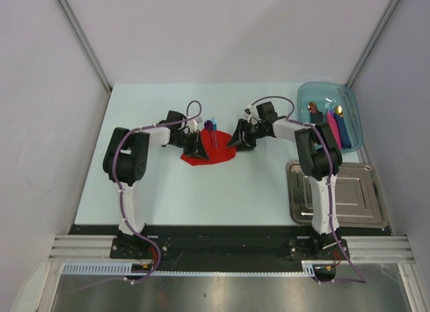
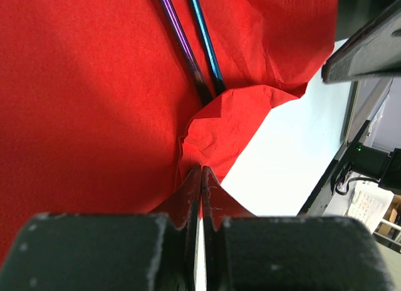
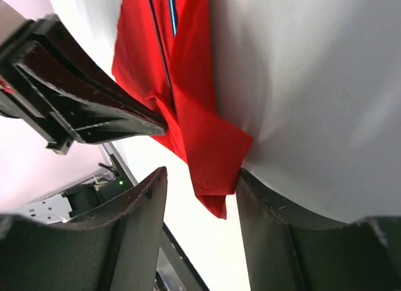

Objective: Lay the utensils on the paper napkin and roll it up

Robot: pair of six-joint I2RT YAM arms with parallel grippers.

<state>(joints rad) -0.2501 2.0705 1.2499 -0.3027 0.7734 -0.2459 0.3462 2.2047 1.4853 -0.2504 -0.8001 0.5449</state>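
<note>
Left gripper (image 2: 200, 172): jaws closed flat, pinching the near edge of the red paper napkin (image 2: 94, 84), right where a corner flap is folded over. Purple-bowled spoon (image 2: 177, 34) and blue utensil (image 2: 205, 40) lie side by side on the napkin, close together, handle ends under that flap. Right gripper (image 3: 200, 175): jaws wide, a napkin corner sitting in the gap, not clamped. Top view: napkin mid-table (image 1: 201, 191) between both grippers, utensil heads past its far edge. Far right: clear blue bin (image 1: 349, 97) holding rolled napkins (image 1: 338, 132), copper spoon heads (image 1: 312, 107) showing. Steel tray (image 1: 356, 191) just in front of the bin.
</note>
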